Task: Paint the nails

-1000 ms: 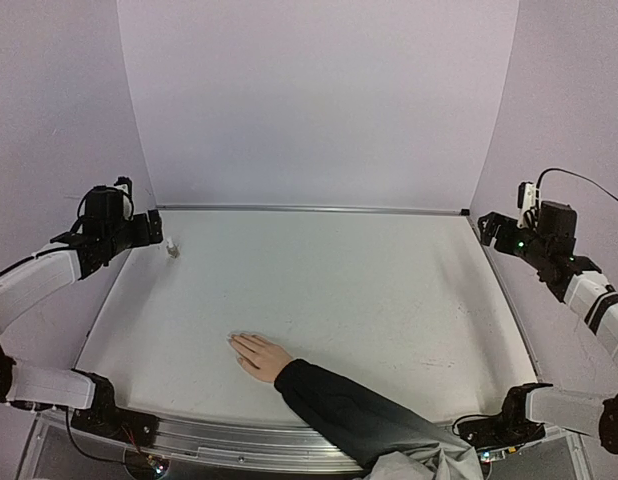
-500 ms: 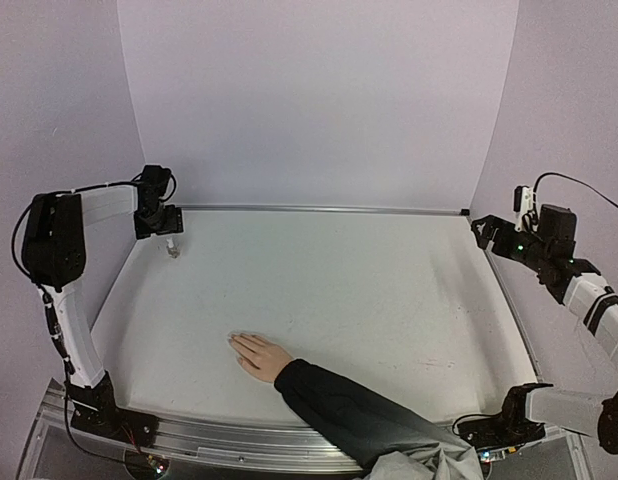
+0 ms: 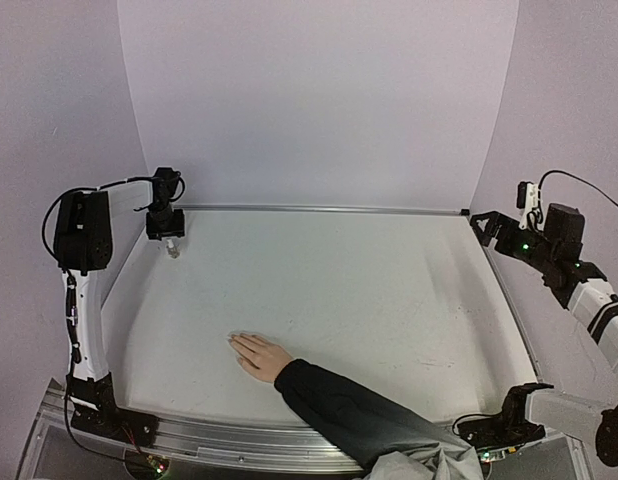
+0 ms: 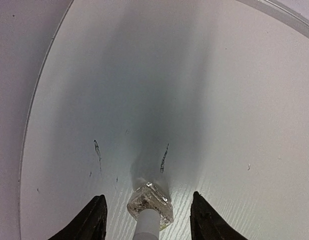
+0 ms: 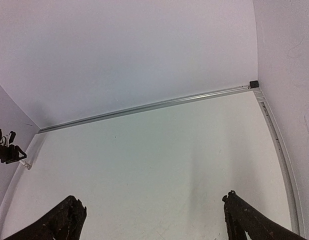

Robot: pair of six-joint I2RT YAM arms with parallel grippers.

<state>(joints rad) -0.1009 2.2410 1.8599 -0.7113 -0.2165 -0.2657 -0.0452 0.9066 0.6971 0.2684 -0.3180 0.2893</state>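
A light-skinned hand (image 3: 257,356) in a dark sleeve (image 3: 349,408) lies flat on the white table near the front, fingers pointing left. Its nails (image 3: 233,341) are too small to tell apart. A small clear glass bottle (image 3: 172,249) with a white cap stands at the far left. My left gripper (image 3: 167,230) hangs open right above it. In the left wrist view the bottle (image 4: 150,201) stands between the two dark fingertips (image 4: 97,210) without touching them. My right gripper (image 3: 486,228) is open and empty at the far right, above the table edge; it also shows in its wrist view (image 5: 150,196).
A metal rail (image 3: 309,209) runs along the table's back edge, with lilac walls behind and at both sides. Dark scuff marks (image 4: 163,157) lie on the table beyond the bottle. The right wrist view shows the left gripper (image 5: 5,150) and the bottle (image 5: 27,165) far off.
My left arm has swung up and carried its gripper from the left wall to above the bottle. The right gripper has shifted slightly. The hand has not moved.
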